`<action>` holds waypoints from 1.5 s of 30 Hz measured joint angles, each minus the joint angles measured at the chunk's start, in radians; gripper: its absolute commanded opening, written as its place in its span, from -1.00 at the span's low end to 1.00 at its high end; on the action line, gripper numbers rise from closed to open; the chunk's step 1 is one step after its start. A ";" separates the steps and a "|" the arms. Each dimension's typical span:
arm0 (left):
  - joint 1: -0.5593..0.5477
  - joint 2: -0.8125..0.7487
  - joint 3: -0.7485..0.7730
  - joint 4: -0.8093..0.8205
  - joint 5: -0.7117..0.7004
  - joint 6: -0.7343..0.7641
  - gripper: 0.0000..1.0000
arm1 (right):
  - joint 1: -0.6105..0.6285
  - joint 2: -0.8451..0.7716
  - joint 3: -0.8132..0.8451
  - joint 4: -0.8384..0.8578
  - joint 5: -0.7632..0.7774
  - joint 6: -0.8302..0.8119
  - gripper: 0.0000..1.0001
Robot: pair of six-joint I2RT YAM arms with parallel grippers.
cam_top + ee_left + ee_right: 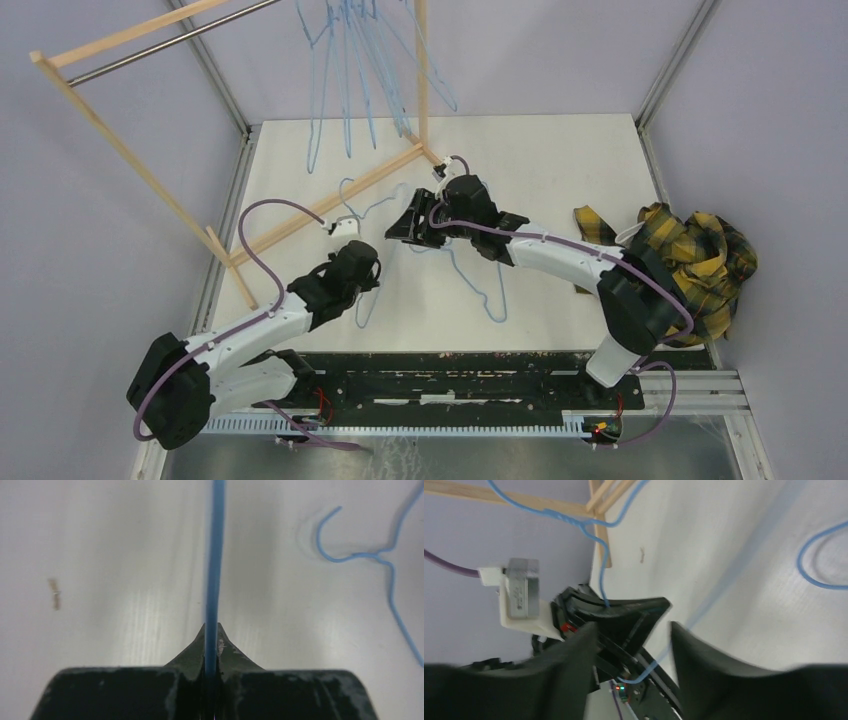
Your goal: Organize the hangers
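Several light-blue wire hangers (350,60) hang on the rack at the back. My left gripper (357,262) is shut on the wire of one hanger (215,555), which runs straight out from its closed tips (212,635). The right wrist view shows this hanger's twisted neck (574,522) above the left gripper (624,615). My right gripper (402,230) is open just right of the left one, and a blurred blue wire (724,580) passes between its fingers (704,655) untouched. Another hanger (485,285) lies flat on the table; its hook shows in the left wrist view (350,555).
A wooden rack frame (130,150) with a metal rod (170,45) stands at the back left, its foot bar (330,205) lying across the table near both grippers. A yellow plaid cloth (690,250) is bunched at the right edge.
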 measured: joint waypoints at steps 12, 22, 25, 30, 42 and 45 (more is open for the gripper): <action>0.004 -0.048 0.158 -0.468 -0.352 -0.102 -0.94 | -0.048 -0.349 -0.040 -0.375 0.274 -0.335 1.00; 0.025 0.008 0.439 -0.593 -0.554 -0.074 -0.94 | -0.087 -0.375 -0.108 -0.478 0.311 -0.401 1.00; 0.031 0.011 0.504 -0.575 -0.605 -0.015 -0.94 | -0.093 -0.376 -0.109 -0.486 0.309 -0.409 1.00; 0.037 0.018 0.562 -0.463 -0.637 0.135 -0.94 | -0.114 -0.381 -0.109 -0.495 0.309 -0.428 1.00; 0.242 0.165 0.804 -0.182 -0.568 0.463 -0.94 | -0.166 -0.379 -0.109 -0.513 0.302 -0.453 1.00; 0.277 0.198 0.853 -0.145 -0.541 0.501 -0.94 | -0.177 -0.375 -0.109 -0.513 0.296 -0.453 1.00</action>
